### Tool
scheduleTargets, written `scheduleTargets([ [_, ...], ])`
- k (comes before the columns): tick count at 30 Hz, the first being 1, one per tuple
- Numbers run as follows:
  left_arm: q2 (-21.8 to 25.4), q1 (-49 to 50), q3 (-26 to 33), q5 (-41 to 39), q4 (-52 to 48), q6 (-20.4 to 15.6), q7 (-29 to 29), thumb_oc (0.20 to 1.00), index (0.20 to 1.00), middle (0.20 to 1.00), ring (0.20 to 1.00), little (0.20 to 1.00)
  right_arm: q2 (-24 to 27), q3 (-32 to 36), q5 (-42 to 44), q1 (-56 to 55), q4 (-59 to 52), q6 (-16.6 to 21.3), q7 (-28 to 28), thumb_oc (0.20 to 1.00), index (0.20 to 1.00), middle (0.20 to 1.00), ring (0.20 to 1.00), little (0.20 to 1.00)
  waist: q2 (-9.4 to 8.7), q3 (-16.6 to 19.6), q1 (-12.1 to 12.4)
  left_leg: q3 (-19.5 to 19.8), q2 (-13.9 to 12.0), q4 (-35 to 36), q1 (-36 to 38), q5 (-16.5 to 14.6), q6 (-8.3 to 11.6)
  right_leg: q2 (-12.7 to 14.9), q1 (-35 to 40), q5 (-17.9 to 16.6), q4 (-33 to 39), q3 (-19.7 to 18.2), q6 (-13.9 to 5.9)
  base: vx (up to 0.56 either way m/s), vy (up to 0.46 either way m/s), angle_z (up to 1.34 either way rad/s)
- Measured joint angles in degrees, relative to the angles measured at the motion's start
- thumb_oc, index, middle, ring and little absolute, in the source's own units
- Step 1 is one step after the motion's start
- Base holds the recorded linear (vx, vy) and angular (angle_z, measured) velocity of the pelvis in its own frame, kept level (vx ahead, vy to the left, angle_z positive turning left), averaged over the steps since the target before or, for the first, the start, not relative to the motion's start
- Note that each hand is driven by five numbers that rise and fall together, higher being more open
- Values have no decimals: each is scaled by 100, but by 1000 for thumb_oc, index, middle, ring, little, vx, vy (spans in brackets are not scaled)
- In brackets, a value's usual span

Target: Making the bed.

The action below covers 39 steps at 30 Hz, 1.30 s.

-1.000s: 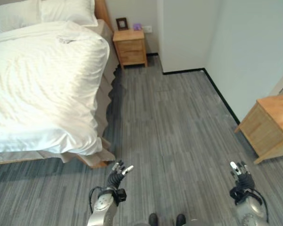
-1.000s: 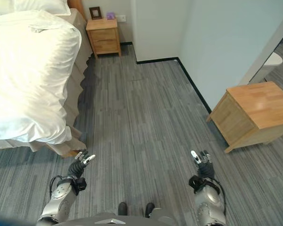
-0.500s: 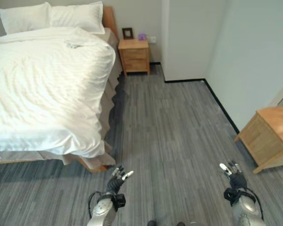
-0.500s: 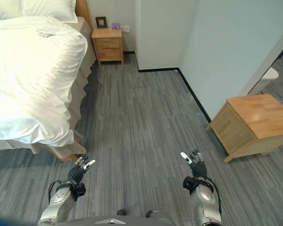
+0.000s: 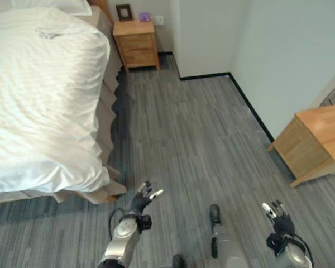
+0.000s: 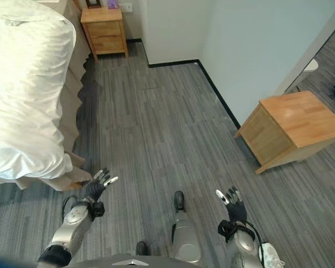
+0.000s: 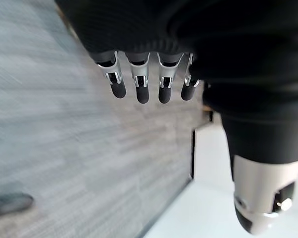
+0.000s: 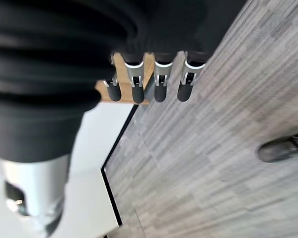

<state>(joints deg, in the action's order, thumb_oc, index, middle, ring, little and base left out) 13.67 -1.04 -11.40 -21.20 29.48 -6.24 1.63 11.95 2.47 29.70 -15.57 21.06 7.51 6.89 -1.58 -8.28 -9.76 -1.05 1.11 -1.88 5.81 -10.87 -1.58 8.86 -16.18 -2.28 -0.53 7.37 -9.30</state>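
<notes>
Standing off the bed's (image 5: 22, 184) foot corner, you carry the left robot hand (image 5: 140, 200) and right robot hand (image 5: 278, 214) released and empty, while the white duvet (image 5: 39, 100) still lies creased.

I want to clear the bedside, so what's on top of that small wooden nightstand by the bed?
On the nightstand stand a dark picture frame and a small purple object, both at the back by the wall. What the drawers hold is hidden.
</notes>
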Motion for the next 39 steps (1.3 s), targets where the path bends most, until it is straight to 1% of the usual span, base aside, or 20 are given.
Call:
scheduleTargets([
  [3, -176, 31, -388, -25, 90, 17, -88, 1000, 1000, 1000, 1000, 1000, 41, -19, -25, 216, 308, 24, -132, 1000, 1000, 1000, 1000, 1000, 74, 151, -116, -191, -687, -2481, -645, -367, 731, -594, 365, -93, -600, 220, 714, 624, -504, 39],
  [4, -231, -76, -517, -38, 84, 20, -100, 1000, 1000, 1000, 1000, 1000, 78, 28, -4, 223, 299, 17, -145, 1000, 1000, 1000, 1000, 1000, 62, 160, -23, -405, -998, -4178, -1576, 310, 450, -696, 466, 43, -608, 300, 917, 635, -569, 25],
  [5, -233, -76, -516, -39, 81, 21, -101, 1000, 1000, 1000, 1000, 1000, 81, 24, 0, 227, 299, 18, -147, 1000, 1000, 1000, 1000, 1000, 59, 153, -18, -402, -1012, -4205, -1614, 334, 458, -693, 476, 48, -612, 302, 925, 453, -256, -5],
  [6, -224, -114, -678, -61, -109, 61, -243, 1000, 1000, 1000, 1000, 1000, 72, -107, 230, 322, 249, 42, -220, 1000, 1000, 1000, 1000, 1000, -214, -24, 270, -216, -1201, -5890, -2690, 2326, 403, -815, 639, 420, -939, 202, 1233, 528, -179, -32],
  [7, -162, -75, -684, -57, -156, 67, -273, 1000, 1000, 1000, 1000, 1000, 62, -208, 233, 469, 271, 21, -211, 1000, 1000, 1000, 1000, 1000, -325, -65, 345, -266, -1187, -5903, -2919, 2048, 427, -820, 775, 438, -958, 195, 1299, 617, -83, -43],
  [11, -15, -94, -488, -66, -175, 134, -360, 1000, 1000, 1000, 1000, 1000, 158, -312, 235, 796, 209, 17, -238, 1000, 1000, 1000, 1000, 1000, -495, -139, 635, -1117, -1071, -3072, -3074, 1573, 442, -977, 1886, 602, -181, 27, 1285, 606, 66, -27],
  [13, 127, 165, -566, -67, -207, 126, -452, 1000, 1000, 1000, 1000, 1000, 393, -552, 226, 724, 66, 32, -238, 1000, 1000, 1000, 1000, 1000, -319, 64, 754, -1364, -868, -1669, -3098, 1450, 560, -1227, 2453, 920, 290, -74, 874, 745, 105, -19],
  [15, 143, 313, -499, -44, -226, 131, -457, 1000, 1000, 1000, 1000, 1000, 630, -692, 170, 994, 486, 22, -348, 1000, 1000, 1000, 1000, 1000, -210, 59, 1195, -739, -115, 564, -2653, 1476, 479, -1284, 2890, 1104, 351, -460, 914, 590, 47, -66],
  [17, 169, 521, -532, 18, -311, 144, -422, 1000, 1000, 1000, 1000, 1000, 537, -702, 137, 1031, 589, -21, -429, 1000, 1000, 1000, 1000, 1000, -114, 88, 1222, -864, 211, -363, -2655, 1636, -42, -1404, 3354, 1194, 112, -546, 862, 578, 142, -77],
  [18, 186, 824, -701, 11, -529, 135, -459, 1000, 1000, 1000, 1000, 1000, 558, -791, -1, 437, 154, -12, -479, 1000, 1000, 1000, 1000, 1000, 381, 397, 1220, -768, -5, -367, -1973, 2063, -1025, -1971, 3377, 1347, -900, -555, 594, 459, 227, -55],
  [19, 369, 670, -860, 11, -582, 169, -429, 1000, 1000, 1000, 1000, 1000, 178, -1041, 12, 388, 103, -31, -416, 1000, 1000, 1000, 1000, 1000, 4, 256, 1009, -1021, 111, -237, -1597, 1572, -764, -1741, 2590, 1459, -2984, -250, 440, 464, 227, -54],
  [20, 484, 459, -895, 9, -597, 171, -431, 1000, 1000, 1000, 1000, 1000, -13, -1228, 8, 410, -75, -42, -459, 1000, 1000, 1000, 1000, 1000, -202, 113, 994, -1367, 116, -16, -1346, 1187, -573, -1141, 1173, 476, -5415, 36, -27, 169, 113, -28],
  [21, 406, 326, -1017, 10, -565, 185, -436, 1000, 1000, 1000, 1000, 1000, -72, -1311, 9, 425, -162, -50, -499, 1000, 1000, 1000, 1000, 1000, -167, 119, 853, -1369, 36, 2, -1305, 1710, -666, -936, 418, 599, -6061, 88, 201, 379, 84, -15],
  [24, 158, -92, -1052, -1, -514, 146, -491, 1000, 1000, 1000, 1000, 1000, -104, -1239, 25, 409, -41, -130, -504, 1000, 1000, 1000, 1000, 1000, -173, 32, 794, -1185, 329, 4, -654, 982, -655, 296, -668, 952, -5148, -50, 303, 510, -17, 30],
  [27, 359, -34, -913, -7, -608, 153, -588, 1000, 1000, 1000, 1000, 1000, -33, -1108, 3, 341, -10, -131, -563, 1000, 1000, 1000, 1000, 1000, -17, -22, 710, -756, 357, 22, -123, 750, -491, 526, -470, 696, -3120, -186, 212, 353, -126, 66],
  [30, 428, -167, -762, -2, -266, 141, -649, 1000, 1000, 1000, 1000, 1000, -4, -856, 2, 402, 148, -156, -606, 1000, 1000, 1000, 1000, 1000, 61, -51, 586, 85, 175, 164, 283, 462, -151, -263, 60, 219, -917, -1476, 61, 451, -199, 102],
  [33, 529, -75, -697, -2, -176, 141, -677, 1000, 1000, 1000, 1000, 1000, 12, -608, 2, 323, 185, -163, -622, 1000, 1000, 1000, 1000, 1000, -333, 73, 366, 527, 214, 371, 768, 263, 161, -342, 528, -432, 251, -2288, 69, 318, -261, 118],
  [34, 453, -47, -703, -1, -147, 148, -681, 1000, 1000, 1000, 1000, 1000, 48, -537, 2, 238, 186, -166, -621, 1000, 1000, 1000, 1000, 1000, -326, 83, 382, 514, 144, 428, 940, 158, 276, -395, 578, -984, 115, -2199, 101, 256, -275, 95],
  [36, 171, 127, -624, 3, -273, 140, -684, 1000, 1000, 1000, 1000, 1000, 179, -510, -7, 410, 272, -208, -612, 1000, 1000, 1000, 1000, 1000, -77, 81, 555, 414, -213, 155, 938, 128, 331, -447, 602, -820, -96, -1188, 333, 217, -253, 10],
  [39, 106, 290, -504, -11, -290, 143, -691, 1000, 1000, 1000, 1000, 1000, 201, -581, -34, 845, 262, -210, -671, 1000, 1000, 1000, 1000, 1000, -54, 88, 568, 208, -487, -697, 773, 151, 451, -796, 808, -537, -247, -1088, 758, 207, -297, -10],
])
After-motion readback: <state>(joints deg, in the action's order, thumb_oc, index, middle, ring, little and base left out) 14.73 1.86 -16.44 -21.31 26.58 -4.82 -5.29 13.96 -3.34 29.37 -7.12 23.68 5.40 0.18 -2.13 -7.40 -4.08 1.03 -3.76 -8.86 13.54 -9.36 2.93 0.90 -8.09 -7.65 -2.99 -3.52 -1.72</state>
